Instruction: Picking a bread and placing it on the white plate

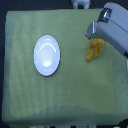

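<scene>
- A yellow-green cloth (65,95) covers the table and fills nearly the whole exterior view, its weave faintly visible.
- A grey-white robot arm (116,27) reaches in from the view's upper right corner, slanting down toward the middle.
- The plate (47,55), oval, white and glossy, lies flat on the cloth left of centre. Nothing rests on it.
- The gripper (93,33) sits at the arm's lower end, just above the top of the bread. The picture is too blurred to tell whether its fingers are spread or closed, or whether they touch the bread.
- The bread (93,50), a small golden-orange piece with a bumpy crust, lies on the cloth to the right of the plate, well apart from it. Its long axis runs slightly tilted from upper right to lower left, and its upper end meets the gripper's tip.
</scene>
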Controlling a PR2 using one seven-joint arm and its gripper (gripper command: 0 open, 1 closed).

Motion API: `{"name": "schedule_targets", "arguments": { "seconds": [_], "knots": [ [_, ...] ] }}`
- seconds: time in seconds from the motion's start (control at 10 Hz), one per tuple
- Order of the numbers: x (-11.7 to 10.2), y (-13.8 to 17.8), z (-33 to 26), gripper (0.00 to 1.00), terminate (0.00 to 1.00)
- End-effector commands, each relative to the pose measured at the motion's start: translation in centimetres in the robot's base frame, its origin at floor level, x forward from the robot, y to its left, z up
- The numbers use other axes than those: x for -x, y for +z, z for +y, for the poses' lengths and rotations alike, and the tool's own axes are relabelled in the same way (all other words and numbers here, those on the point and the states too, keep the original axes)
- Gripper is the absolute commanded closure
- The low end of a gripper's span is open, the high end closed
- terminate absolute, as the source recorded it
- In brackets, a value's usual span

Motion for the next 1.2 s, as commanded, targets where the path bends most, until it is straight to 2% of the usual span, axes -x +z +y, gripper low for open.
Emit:
{"name": "schedule_targets", "arguments": {
  "seconds": [0.0,0.4,1.1],
  "knots": [
    [-2.0,-5.2,0.3,0.00,0.00],
    [-1.0,-7.5,-1.9,0.00,0.00],
    [-1.3,-9.8,-3.6,0.00,0.00]
  ]
}}
